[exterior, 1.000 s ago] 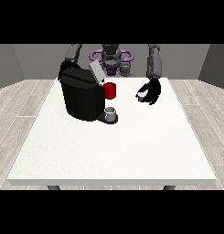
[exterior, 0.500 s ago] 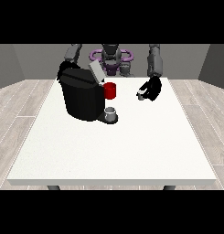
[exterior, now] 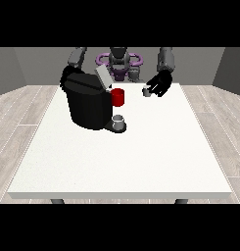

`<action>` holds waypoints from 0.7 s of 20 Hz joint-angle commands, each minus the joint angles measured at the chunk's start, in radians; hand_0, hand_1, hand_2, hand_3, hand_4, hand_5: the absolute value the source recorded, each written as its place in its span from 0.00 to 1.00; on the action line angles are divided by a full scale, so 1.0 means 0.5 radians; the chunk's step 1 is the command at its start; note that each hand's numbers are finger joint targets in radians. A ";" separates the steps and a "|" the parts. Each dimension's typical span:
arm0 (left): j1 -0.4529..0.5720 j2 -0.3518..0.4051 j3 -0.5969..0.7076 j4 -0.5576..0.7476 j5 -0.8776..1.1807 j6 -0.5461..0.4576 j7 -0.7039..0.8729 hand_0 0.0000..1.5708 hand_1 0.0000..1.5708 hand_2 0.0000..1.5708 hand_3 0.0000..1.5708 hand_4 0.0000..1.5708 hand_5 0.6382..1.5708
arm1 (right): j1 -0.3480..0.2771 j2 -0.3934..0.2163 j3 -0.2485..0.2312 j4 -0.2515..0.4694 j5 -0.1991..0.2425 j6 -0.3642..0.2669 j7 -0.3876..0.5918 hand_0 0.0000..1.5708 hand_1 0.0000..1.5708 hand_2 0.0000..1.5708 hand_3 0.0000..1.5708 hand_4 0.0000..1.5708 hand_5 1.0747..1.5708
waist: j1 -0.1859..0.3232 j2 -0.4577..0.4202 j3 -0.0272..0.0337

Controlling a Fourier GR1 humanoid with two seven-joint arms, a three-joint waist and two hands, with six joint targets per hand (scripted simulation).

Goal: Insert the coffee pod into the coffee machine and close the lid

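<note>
The hand at the view's right has its fingers curled around a small grey coffee pod, held above the far part of the white table. The black coffee machine stands to the left, its lid tilted up, with a red part and a grey cup at its front. The other hand is hidden behind the machine. The floor has pale wooden planks, and the walls are grey.

Room: grey walls; floor of pale grey wood-look planks. Furniture: 1 large white table, dark legs showing beneath its near edge.
</note>
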 commanded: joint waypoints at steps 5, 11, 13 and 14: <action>-0.237 0.233 0.166 0.067 0.043 -0.143 -0.054 0.80 0.80 0.85 0.82 0.35 1.00 | -0.035 0.081 0.150 -0.142 0.075 -0.022 -0.014 0.00 0.00 0.00 0.00 0.30 1.00 | -0.171 0.109 -0.001; -0.408 0.177 0.137 -0.048 0.011 -0.174 0.052 0.80 0.80 0.84 0.81 0.34 1.00 | -0.136 0.044 0.032 -0.038 -0.031 0.029 -0.038 0.00 0.00 0.00 0.00 0.32 1.00 | -0.125 0.110 0.000; -0.445 0.129 0.152 -0.021 0.019 -0.192 0.178 0.68 0.68 0.78 0.78 0.33 1.00 | -0.035 0.047 0.102 -0.075 -0.006 0.078 -0.041 0.00 0.00 0.00 0.00 0.31 1.00 | -0.202 0.036 0.000; -0.526 0.234 0.221 0.022 0.050 -0.205 0.108 0.65 0.65 0.77 0.78 0.32 1.00 | -0.091 0.057 0.151 -0.156 0.004 0.100 -0.019 0.00 0.00 0.00 0.00 0.32 1.00 | -0.268 0.126 -0.001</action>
